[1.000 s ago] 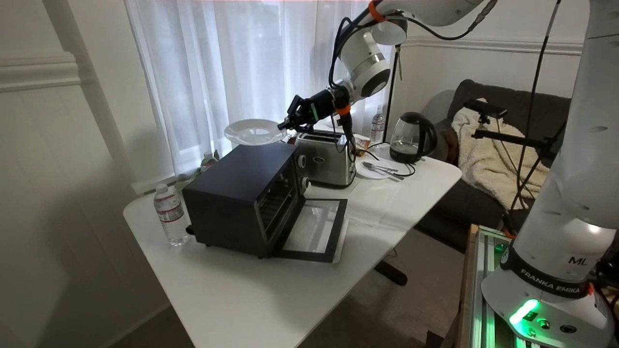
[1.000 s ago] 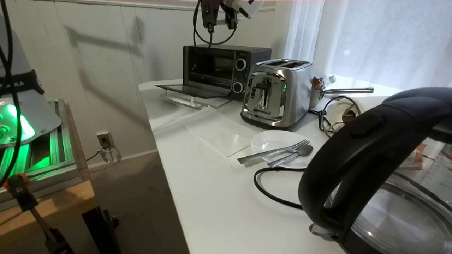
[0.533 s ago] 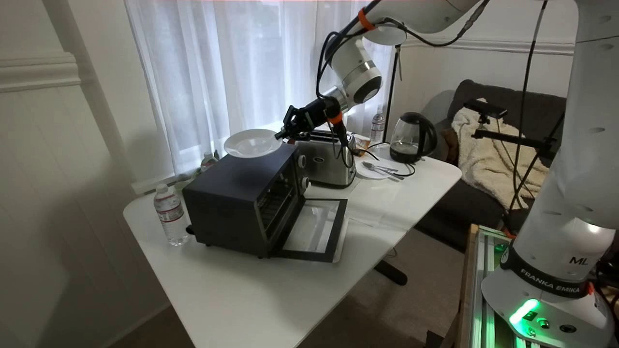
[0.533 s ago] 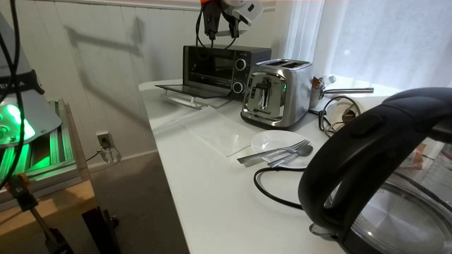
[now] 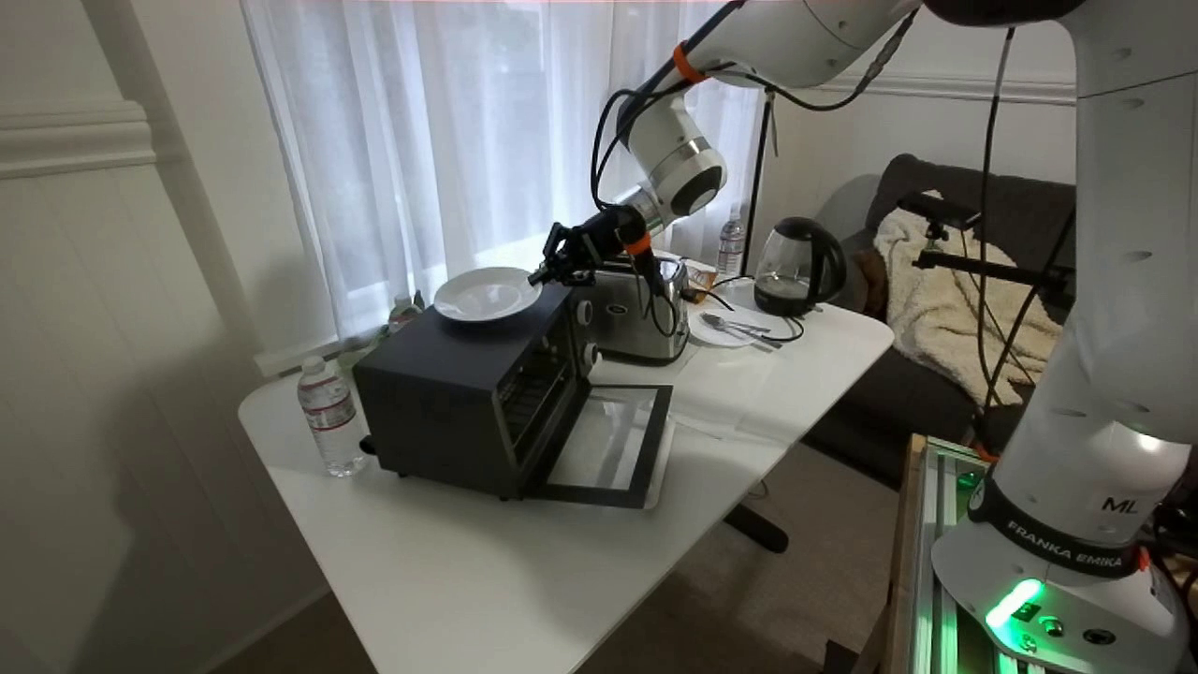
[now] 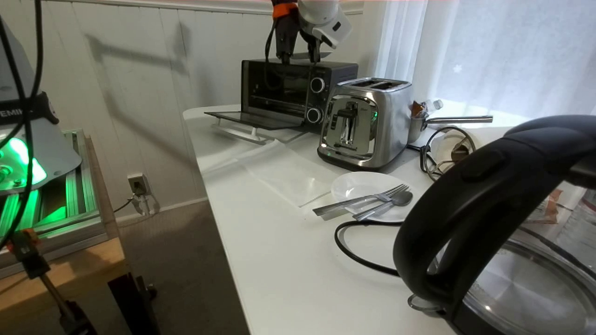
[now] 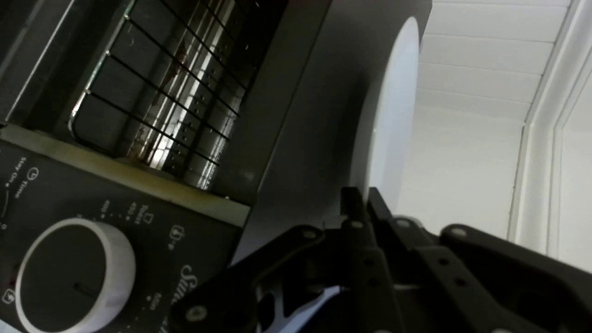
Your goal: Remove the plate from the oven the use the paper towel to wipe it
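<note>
One plate (image 5: 487, 294), rim fast in the tool (image 7: 366, 198), over the oven (image 5: 473, 410)

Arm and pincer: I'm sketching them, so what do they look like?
The arm is white and rounded, with black cables and orange bands. Its base has a black collar lettered FRANKA EMIKA, the letters ML above it and a green light below. The pincer is black and narrow-tipped, with round screws.
</note>
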Controlling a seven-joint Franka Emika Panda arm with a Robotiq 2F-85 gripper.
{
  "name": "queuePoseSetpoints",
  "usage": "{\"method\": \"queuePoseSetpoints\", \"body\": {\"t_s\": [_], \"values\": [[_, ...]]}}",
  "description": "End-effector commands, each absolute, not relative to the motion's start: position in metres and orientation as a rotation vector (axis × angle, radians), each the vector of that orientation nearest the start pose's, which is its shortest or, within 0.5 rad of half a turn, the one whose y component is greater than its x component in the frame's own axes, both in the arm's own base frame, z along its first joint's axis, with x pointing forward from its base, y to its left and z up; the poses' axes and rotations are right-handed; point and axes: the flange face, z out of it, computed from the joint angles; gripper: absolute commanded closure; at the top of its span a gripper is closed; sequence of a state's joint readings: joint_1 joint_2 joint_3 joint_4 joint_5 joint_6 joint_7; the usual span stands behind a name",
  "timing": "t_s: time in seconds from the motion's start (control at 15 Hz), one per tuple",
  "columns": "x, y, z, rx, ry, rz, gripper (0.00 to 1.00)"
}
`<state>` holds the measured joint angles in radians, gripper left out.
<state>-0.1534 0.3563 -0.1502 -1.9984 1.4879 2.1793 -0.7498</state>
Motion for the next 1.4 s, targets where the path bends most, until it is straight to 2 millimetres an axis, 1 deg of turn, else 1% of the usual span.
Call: {"method": "queuePoseSetpoints", "body": {"t_s": [0.0,0.07,0.13,0.2,0.47,0.6,0.73,0.87,0.93,1.07,1.2,1.33], "values": [[0.607,-0.144,0.291,-1.994,0.666,-0.494,0.99],[0.609,-0.145,0.290,-1.989,0.673,-0.485,0.99],[0.610,-0.146,0.289,-1.984,0.676,-0.475,0.79],[0.611,-0.147,0.288,-1.981,0.681,-0.469,0.68],[0.613,-0.150,0.289,-1.972,0.696,-0.457,0.43],[0.613,-0.151,0.293,-1.970,0.694,-0.457,0.39],[0.610,-0.153,0.299,-1.989,0.684,-0.458,0.15],[0.603,-0.157,0.309,-2.052,0.666,-0.470,0.02],[0.598,-0.159,0.315,-2.091,0.654,-0.474,0.00],[0.586,-0.162,0.329,-2.183,0.610,-0.470,0.00],[0.567,-0.163,0.339,-2.306,0.565,-0.433,0.00],[0.543,-0.161,0.344,-2.425,0.522,-0.373,0.00]]}}
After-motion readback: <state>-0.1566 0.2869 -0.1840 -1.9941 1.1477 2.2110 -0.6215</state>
